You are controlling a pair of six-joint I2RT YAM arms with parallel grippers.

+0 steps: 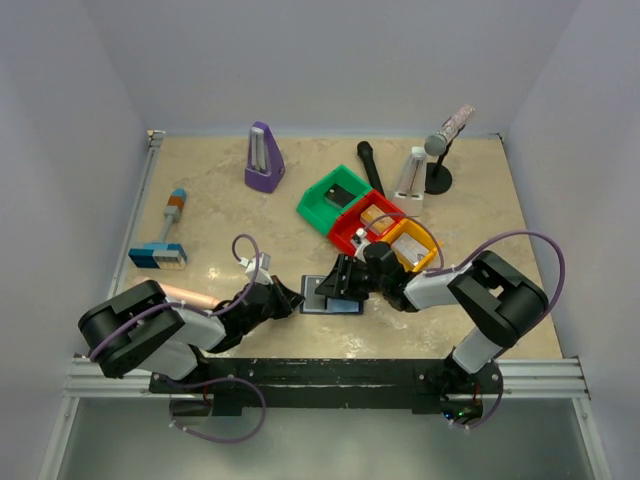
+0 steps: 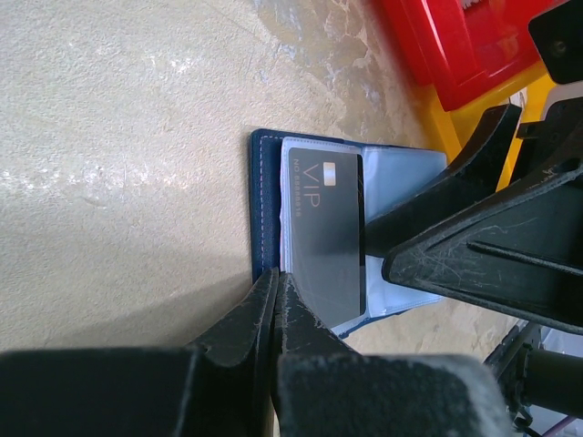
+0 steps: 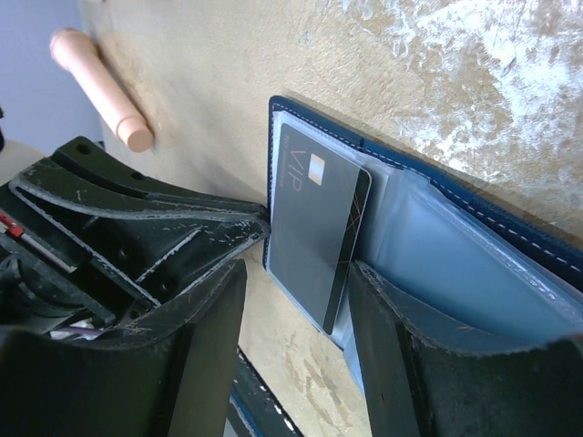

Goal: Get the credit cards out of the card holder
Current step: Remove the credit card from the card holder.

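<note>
While left gripper (image 2: 276, 287), jaws together, steadies navy bifold card holder (image 2: 264, 209), right gripper (image 3: 301, 273), jaws apart w/ dark-grey VIP card (image 3: 314, 218) btwn them, should pinch squarely.

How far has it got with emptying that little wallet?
Done: the card holder lies open. In hand: a dark VIP card sticks partway out, the right arm's jaws, open, straddling it while the left arm's jaws, shut, sit at the holder's edge. Left: pulling it free, then any others.
</note>
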